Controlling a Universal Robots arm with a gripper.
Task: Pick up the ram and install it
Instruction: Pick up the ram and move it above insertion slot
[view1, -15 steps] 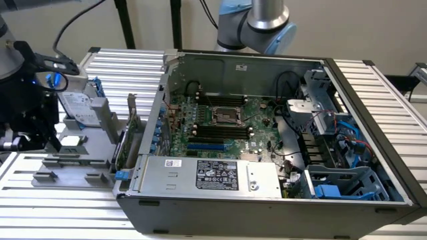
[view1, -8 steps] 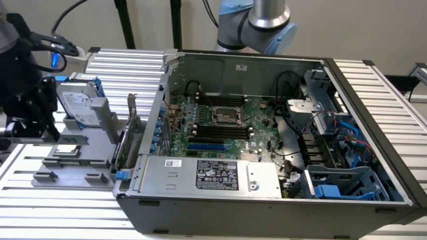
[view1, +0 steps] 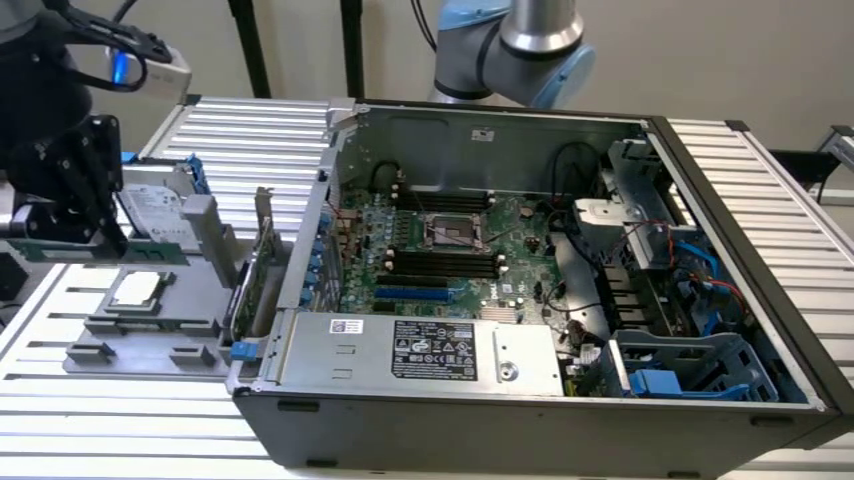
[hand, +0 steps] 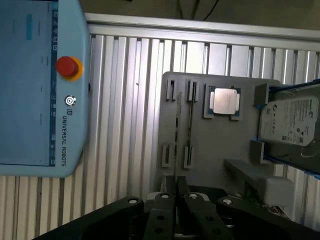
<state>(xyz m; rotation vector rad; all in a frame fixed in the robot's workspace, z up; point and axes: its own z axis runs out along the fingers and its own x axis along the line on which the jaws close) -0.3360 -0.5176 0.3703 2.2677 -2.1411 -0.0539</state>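
The ram (view1: 134, 253) is a thin dark-green stick, held level just above the grey parts holder (view1: 147, 335) at the exterior view's left. My black gripper (view1: 78, 238) comes down on it from above and is shut on it. In the wrist view the ram (hand: 177, 135) appears edge-on as a thin line running out from between the fingers of the gripper (hand: 176, 194), over the holder (hand: 210, 150). The motherboard's black slots (view1: 441, 263) lie inside the open computer case (view1: 534, 300), well off to the exterior view's right of the gripper.
On the holder sit a square silver processor chip (view1: 138, 290) (hand: 224, 101) and a hard drive (view1: 154, 205) (hand: 290, 120). A green expansion card (view1: 263, 260) stands between the holder and the case wall. A teach pendant (hand: 40, 85) lies on the slatted table.
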